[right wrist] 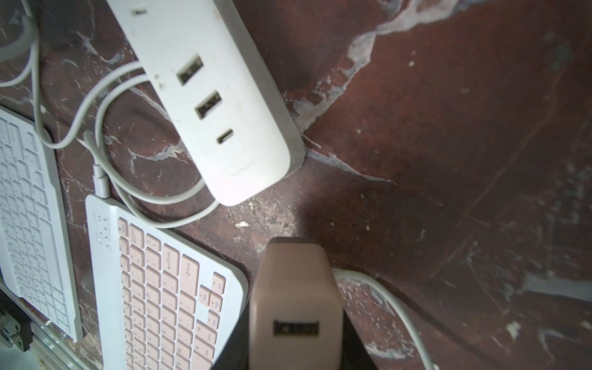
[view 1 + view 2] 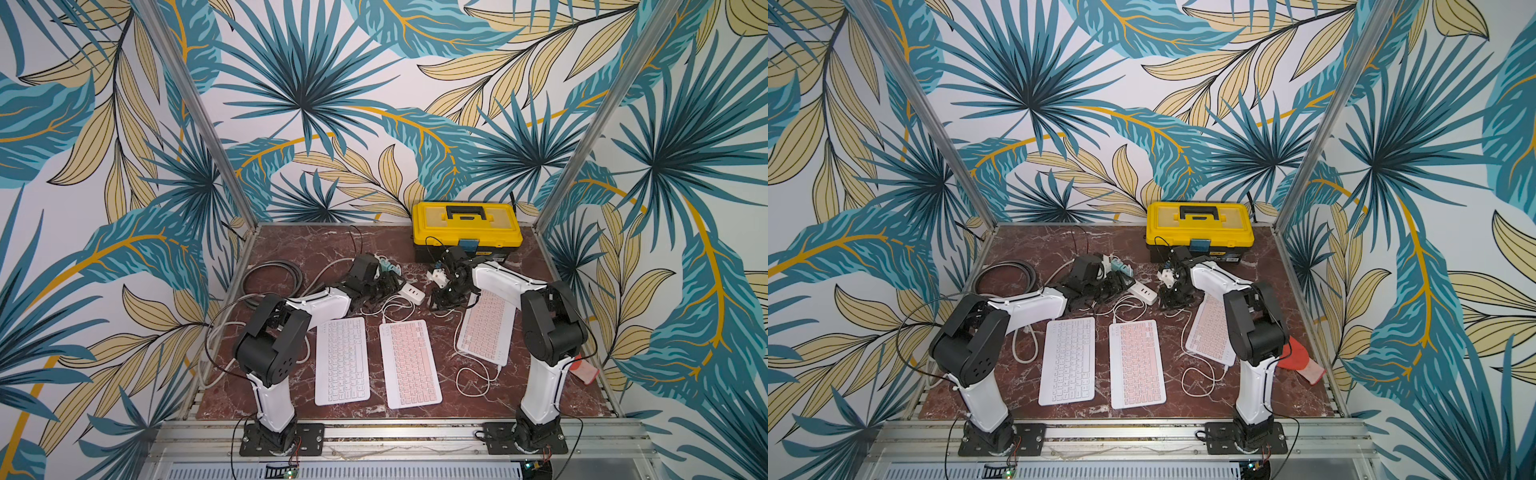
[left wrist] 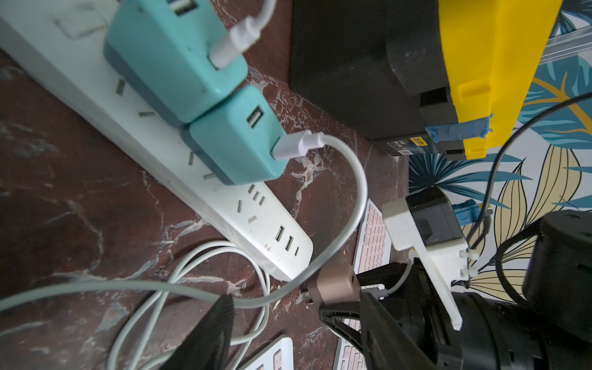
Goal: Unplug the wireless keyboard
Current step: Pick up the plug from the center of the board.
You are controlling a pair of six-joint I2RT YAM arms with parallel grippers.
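The right gripper [image 2: 444,296] clenches the small tan plastic charger block [image 1: 294,298], probably light, rigid and slick-sided, just off the white power strip [image 1: 224,112], its limp cable [image 1: 394,304] trailing to the pink-keyed wireless keyboard [image 2: 486,328] beneath that arm; the left gripper [image 2: 388,286] gapes empty.

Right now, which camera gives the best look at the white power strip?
The left wrist view: the power strip runs across it, sockets and teal chargers clear. The right wrist view shows only its USB end; in both top views that end looks tiny.
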